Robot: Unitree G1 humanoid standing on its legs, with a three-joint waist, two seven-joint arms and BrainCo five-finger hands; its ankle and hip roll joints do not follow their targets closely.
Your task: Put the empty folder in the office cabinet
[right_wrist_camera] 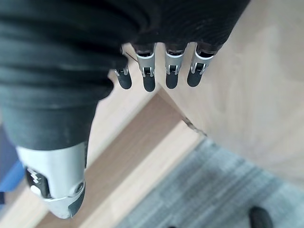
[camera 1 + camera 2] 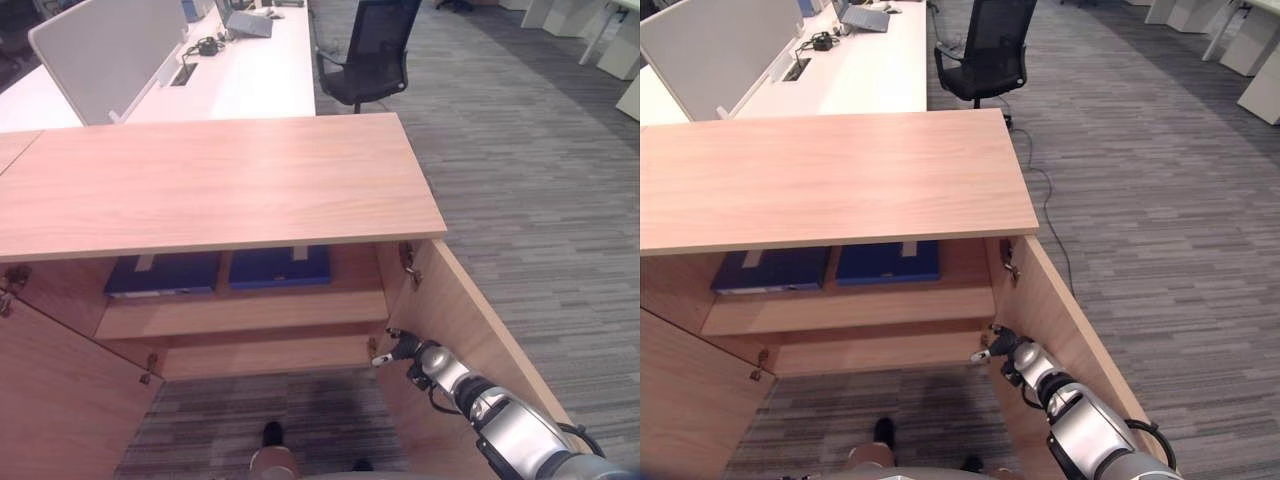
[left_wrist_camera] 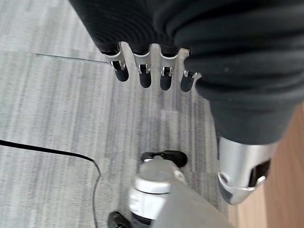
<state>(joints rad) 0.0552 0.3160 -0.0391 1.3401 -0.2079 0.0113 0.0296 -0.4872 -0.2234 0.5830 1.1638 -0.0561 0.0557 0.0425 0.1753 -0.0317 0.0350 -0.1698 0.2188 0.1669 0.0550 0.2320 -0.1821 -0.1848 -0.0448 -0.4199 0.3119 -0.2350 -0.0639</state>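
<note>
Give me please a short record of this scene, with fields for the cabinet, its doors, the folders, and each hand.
cabinet: wooden office cabinet, seen from above
doors: left door and right door both open
folders: two blue folders lying flat, side by side on the upper shelf
right hand: right hand empty, fingers relaxed, at the inner face of the right door
left hand: left hand empty, fingers relaxed, over the grey carpet
</note>
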